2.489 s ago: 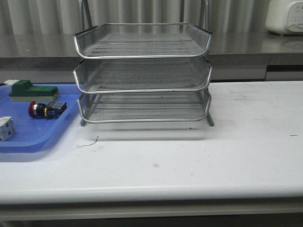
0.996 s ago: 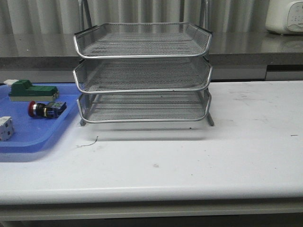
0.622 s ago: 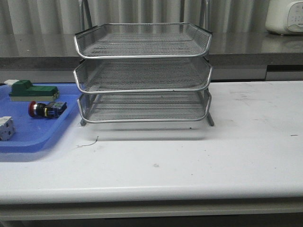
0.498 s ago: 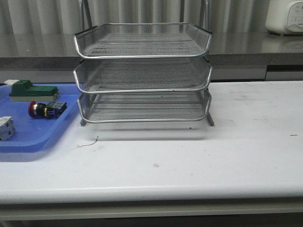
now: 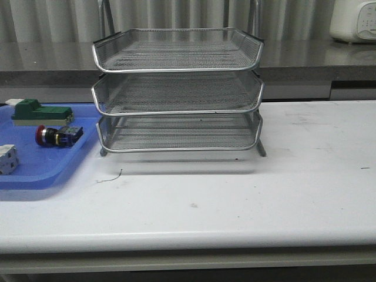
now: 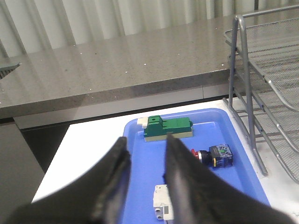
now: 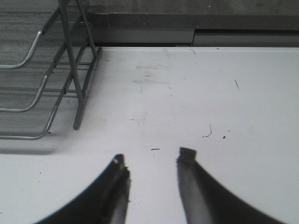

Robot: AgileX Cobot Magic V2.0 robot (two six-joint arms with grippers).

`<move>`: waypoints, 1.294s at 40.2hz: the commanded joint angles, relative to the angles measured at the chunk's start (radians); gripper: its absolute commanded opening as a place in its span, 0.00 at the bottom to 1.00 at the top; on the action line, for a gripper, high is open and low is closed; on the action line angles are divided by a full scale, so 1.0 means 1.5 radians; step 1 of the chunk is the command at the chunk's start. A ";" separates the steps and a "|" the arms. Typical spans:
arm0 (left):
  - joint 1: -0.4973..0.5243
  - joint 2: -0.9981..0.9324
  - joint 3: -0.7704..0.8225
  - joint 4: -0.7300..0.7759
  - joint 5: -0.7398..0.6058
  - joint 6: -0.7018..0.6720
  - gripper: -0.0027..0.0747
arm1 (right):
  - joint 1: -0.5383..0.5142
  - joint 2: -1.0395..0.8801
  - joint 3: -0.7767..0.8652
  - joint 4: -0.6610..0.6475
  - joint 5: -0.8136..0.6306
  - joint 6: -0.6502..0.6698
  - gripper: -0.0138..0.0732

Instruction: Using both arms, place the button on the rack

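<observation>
The button (image 5: pixel 57 136), red head and black-and-blue body, lies on its side in the blue tray (image 5: pixel 35 176) at the table's left; it also shows in the left wrist view (image 6: pixel 215 156). The silver wire-mesh rack (image 5: pixel 178 91) with three trays stands at the back middle of the table. Neither arm shows in the front view. My left gripper (image 6: pixel 145 142) is open and empty, above the tray's near side, apart from the button. My right gripper (image 7: pixel 153 157) is open and empty over bare table, to the right of the rack's leg (image 7: pixel 77 109).
The blue tray also holds a green block (image 5: pixel 40 113) behind the button and a white cube (image 5: pixel 7 159) in front of it. A grey counter ledge (image 5: pixel 317 59) runs behind the table, with a white appliance (image 5: pixel 354 20) at the far right.
</observation>
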 commanded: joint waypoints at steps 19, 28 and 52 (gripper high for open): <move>0.002 0.006 -0.024 -0.002 -0.046 -0.006 0.85 | -0.002 0.213 -0.094 0.206 -0.032 -0.001 0.78; 0.002 0.006 -0.024 -0.002 -0.046 -0.006 0.85 | 0.047 0.411 -0.186 0.274 -0.030 -0.013 0.78; 0.002 0.006 -0.024 -0.002 -0.046 -0.006 0.85 | 0.117 0.687 -0.364 0.818 0.082 -0.434 0.69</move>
